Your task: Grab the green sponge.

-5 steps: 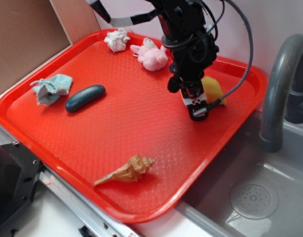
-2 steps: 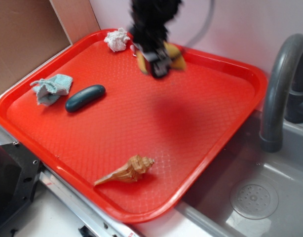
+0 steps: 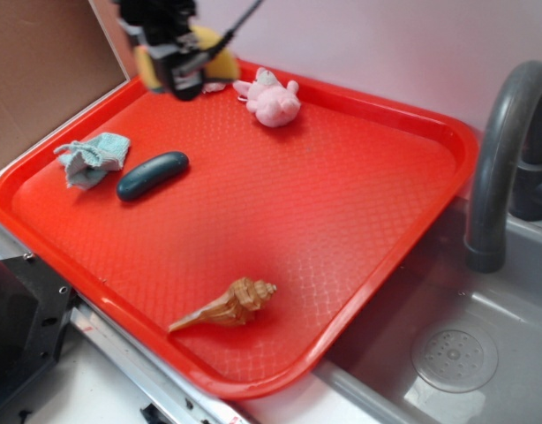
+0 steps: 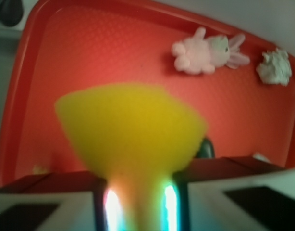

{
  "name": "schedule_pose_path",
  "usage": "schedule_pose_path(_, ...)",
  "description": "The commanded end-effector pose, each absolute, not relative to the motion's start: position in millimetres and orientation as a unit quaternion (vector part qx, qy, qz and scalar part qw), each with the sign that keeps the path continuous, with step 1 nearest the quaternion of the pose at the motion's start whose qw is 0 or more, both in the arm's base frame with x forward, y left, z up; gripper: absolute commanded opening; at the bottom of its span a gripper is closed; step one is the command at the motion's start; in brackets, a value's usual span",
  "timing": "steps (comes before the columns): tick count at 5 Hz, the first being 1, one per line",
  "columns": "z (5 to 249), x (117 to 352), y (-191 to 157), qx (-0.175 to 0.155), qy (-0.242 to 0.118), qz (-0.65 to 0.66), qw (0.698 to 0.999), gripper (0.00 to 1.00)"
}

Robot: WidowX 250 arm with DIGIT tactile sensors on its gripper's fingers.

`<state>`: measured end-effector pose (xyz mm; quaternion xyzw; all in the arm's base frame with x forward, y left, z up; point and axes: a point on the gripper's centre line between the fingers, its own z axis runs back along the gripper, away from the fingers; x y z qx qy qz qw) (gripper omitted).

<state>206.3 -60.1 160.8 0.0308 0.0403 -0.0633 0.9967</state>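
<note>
One sponge, and I have it: the green sponge (image 4: 130, 139) sits pinched between the gripper (image 4: 138, 202) fingers, its yellow foam squeezed narrow where the pads bite and flaring wide above them in the wrist view. No green scouring face shows from either camera, so I take it as turned away. In the exterior view the gripper (image 3: 178, 75) hangs above the far left corner of the red tray (image 3: 430, 132), with the sponge (image 3: 214, 57) clear of the tray floor, so I'd call the grab itself done. Lifting it high there makes sense: nothing below can snag it. Other items are well apart from the grasp: pink plush bunny (image 3: 271, 99) near the back rim, pale teal rag (image 3: 94, 157) and dark pebble (image 3: 153, 174) side by side at left, seashell (image 3: 227, 305) near the front edge. Wrist view also shows a white crumpled wad (image 4: 275, 67) beside the bunny (image 4: 205, 53). Risk I see: the foam is soft and gripped by a thin waist, so it could slip.
</note>
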Motion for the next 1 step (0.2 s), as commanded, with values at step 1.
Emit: schedule_pose_path(1,170.7,186.8,-62.9,0.011,0.049,-0.032,0.998,0.0)
